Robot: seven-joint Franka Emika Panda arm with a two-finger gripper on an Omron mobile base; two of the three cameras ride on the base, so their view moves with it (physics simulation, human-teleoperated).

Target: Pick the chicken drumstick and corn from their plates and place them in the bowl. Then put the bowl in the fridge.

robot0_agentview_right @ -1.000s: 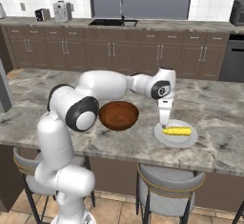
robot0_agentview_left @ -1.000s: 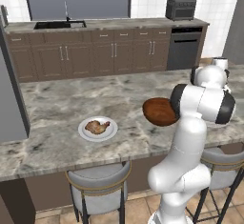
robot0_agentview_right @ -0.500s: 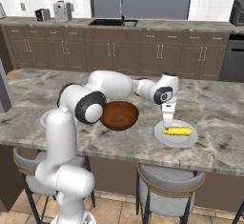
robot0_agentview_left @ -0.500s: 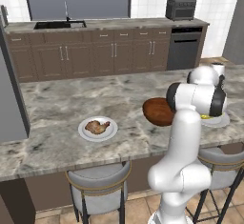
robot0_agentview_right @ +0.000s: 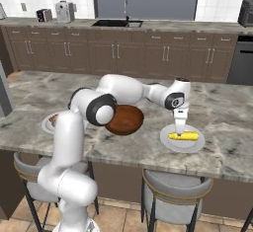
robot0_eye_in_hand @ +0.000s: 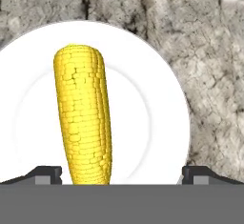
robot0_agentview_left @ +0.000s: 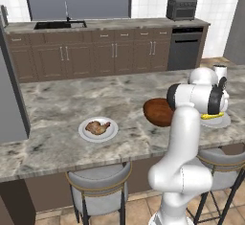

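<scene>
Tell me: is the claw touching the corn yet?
Cannot tell. In the hand view the open claw straddles the corn, fingertips out at both sides, yet its height above stays unclear.

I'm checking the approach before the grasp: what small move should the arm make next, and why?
Probably lower a little further, then close. The pincer hangs open just above the corn, which lies on its plate ungrasped. In the hand view the cob runs between the two fingertips, so the line-up looks about right.

no readable text, labels, brands or numbers on anything in view
</scene>
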